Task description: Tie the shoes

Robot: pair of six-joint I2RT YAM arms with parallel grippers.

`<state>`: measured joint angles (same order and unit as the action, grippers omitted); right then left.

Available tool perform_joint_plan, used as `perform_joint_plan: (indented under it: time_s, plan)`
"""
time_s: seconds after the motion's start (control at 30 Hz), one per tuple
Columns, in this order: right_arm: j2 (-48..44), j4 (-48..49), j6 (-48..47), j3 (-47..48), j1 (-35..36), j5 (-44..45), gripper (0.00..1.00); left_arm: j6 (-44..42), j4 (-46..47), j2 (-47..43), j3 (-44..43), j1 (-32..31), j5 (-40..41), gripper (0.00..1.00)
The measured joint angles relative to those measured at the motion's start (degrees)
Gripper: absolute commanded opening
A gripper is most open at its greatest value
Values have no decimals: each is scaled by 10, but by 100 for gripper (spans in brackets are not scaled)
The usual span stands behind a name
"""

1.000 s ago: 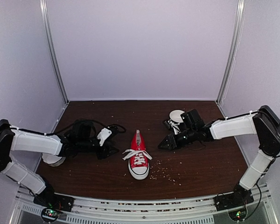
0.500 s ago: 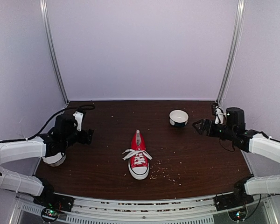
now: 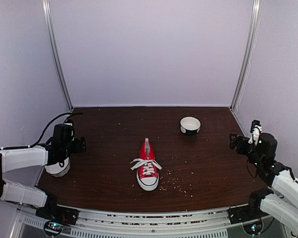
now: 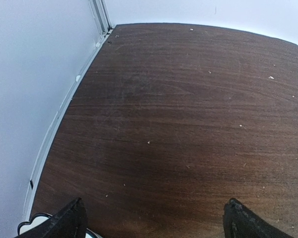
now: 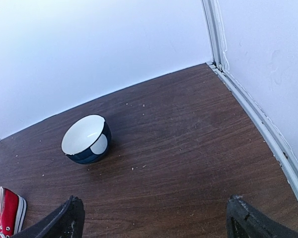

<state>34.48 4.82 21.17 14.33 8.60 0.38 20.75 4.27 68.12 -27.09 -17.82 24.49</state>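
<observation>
I count from my station | shoe (image 3: 148, 171): 1 | bowls: 2 – far right bowl (image 3: 190, 125), near left bowl (image 3: 57, 171) | arms: 2 – left arm (image 3: 22, 157), right arm (image 3: 289, 187) | end effectors: 2 – left end effector (image 4: 155, 218), right end effector (image 5: 154, 218) | tabletop (image 3: 213, 168): 1 | crumbs (image 3: 176, 184): scattered, too many and too small for me to count
</observation>
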Motion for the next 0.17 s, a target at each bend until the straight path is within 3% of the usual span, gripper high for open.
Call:
perform_joint_plan:
  time_s: [0.17]
  plan:
    - [-7,29,18,-30,0,19,100,5,5,3,2,0,0,98]
